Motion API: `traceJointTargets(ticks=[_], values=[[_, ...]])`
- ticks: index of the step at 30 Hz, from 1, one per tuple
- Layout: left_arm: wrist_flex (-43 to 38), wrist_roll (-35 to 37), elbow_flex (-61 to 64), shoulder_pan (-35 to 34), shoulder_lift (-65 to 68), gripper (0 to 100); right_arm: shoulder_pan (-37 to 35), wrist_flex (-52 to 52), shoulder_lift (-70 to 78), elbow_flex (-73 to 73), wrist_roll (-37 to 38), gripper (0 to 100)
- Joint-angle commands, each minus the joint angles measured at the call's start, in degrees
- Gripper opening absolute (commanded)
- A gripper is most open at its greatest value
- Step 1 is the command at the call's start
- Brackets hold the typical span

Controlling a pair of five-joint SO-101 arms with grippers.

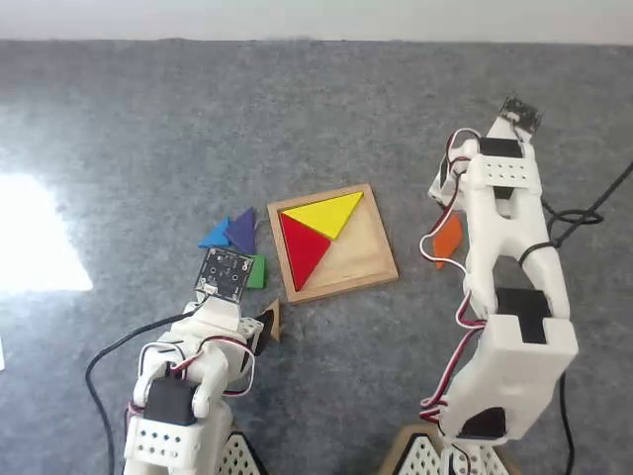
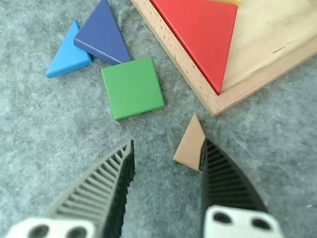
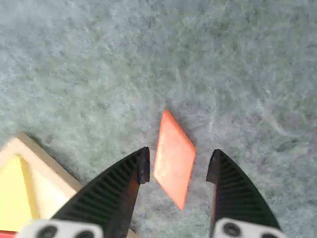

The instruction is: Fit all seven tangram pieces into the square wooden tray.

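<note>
Grey felt table [image 1: 119, 119]: the square wooden tray [image 1: 364, 255] holds a yellow triangle [image 1: 324, 213] and a red triangle [image 1: 300, 247]. Left gripper [image 2: 167, 148] is spread, right gripper [image 3: 180, 153] is spread astride the orange parallelogram [image 3: 173, 157].

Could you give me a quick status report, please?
Left tool open by tan triangle. Right tool open over orange parallelogram. Tray holds red triangle, yellow triangle.

Pale wood tray [image 1: 371, 262] — fuzzy grey felt table [image 1: 148, 129].
</note>
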Motion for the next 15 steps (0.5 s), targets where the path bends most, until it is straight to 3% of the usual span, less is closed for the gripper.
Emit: traceJointTargets(ticks=[1,8,15], values=[[0.3,-0.8,-0.3,0.3,-1.2,21,-1.4,-0.4,-1.5,0.6,2.3,21.3],[0.3,-0.8,-0.3,0.3,-1.2,21,-8.7,-0.4,0.7,-1.2,10.7,21.3],[0.3,-0.8,-0.3,0.3,-1.2,21,-7.1,0.0,4.4,-0.9,11.0,21.3]])
